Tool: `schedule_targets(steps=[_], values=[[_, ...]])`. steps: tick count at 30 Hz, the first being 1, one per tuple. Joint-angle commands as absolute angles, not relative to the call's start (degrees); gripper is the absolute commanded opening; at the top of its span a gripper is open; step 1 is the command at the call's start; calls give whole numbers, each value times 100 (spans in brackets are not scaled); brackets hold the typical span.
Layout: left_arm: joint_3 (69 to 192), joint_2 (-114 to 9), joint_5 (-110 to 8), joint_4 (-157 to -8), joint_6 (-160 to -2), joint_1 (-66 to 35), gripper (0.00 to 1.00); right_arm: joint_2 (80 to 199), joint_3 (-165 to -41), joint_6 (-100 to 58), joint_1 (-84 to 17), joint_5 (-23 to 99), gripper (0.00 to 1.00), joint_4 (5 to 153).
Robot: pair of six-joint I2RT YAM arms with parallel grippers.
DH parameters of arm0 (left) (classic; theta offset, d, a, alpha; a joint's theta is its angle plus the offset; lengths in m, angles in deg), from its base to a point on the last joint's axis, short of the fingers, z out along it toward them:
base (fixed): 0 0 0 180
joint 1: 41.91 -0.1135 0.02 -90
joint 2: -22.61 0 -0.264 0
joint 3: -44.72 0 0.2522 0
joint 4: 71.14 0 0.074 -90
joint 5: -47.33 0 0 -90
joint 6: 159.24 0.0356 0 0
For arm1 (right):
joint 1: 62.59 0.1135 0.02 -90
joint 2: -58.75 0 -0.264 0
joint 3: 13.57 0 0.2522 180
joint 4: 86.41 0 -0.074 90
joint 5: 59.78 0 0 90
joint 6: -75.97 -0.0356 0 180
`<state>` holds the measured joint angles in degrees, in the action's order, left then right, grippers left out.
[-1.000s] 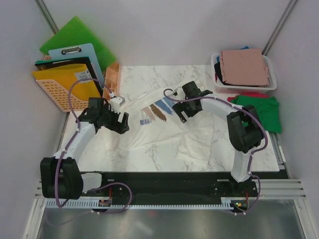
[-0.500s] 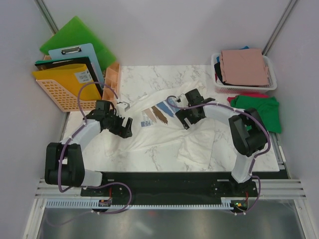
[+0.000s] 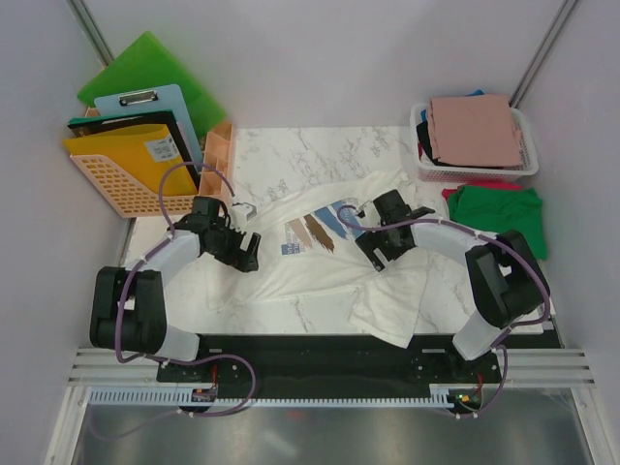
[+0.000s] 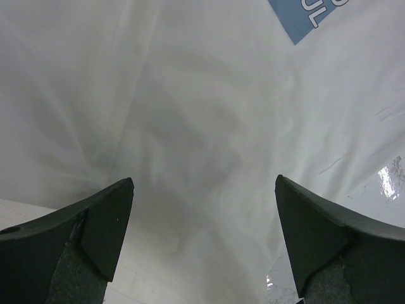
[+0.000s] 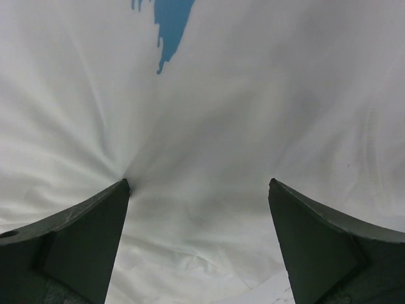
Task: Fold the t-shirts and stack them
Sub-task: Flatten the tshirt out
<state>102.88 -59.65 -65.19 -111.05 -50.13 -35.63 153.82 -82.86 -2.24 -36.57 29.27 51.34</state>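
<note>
The white t-shirt lies spread out but wrinkly in the middle of the table, with its print facing up. The left gripper is low over the shirt's left side and the right gripper is low over its right side. That is probably so each can grab a side and pull the shirt flat for folding. Both have their fingers spread wide and hold nothing. Only the view from above shows more shirts waiting: a pink shirt in the basket and a green shirt beside it. Only the wrist views show the soft folds right under the open fingers.
</note>
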Motion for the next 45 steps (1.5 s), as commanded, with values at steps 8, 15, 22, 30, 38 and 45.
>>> schedule_targets(steps=[8,15,22,30,38,45], values=[[10401,-6202,-6016,-10810,-4982,-3523,100,14770,-8095,-270,-3903,2241,98,4907],[10594,-6616,-5691,-10757,-4894,-3523,100,14823,-8270,-68,-4641,2214,98,4740],[10603,-5554,-5779,-11161,-4640,-3523,100,14656,-8227,-15,-4774,2310,98,4783],[10445,-4007,-5751,-11854,-4208,-3523,100,14086,-8402,-24,-4695,3190,98,4336],[9795,-3453,-5401,-12841,-3655,-3523,2,13619,-8200,240,-4686,2829,57,4239],[9338,-3276,-4918,-13156,-3066,-3523,2,13715,-8094,82,-4686,3005,62,4423]])
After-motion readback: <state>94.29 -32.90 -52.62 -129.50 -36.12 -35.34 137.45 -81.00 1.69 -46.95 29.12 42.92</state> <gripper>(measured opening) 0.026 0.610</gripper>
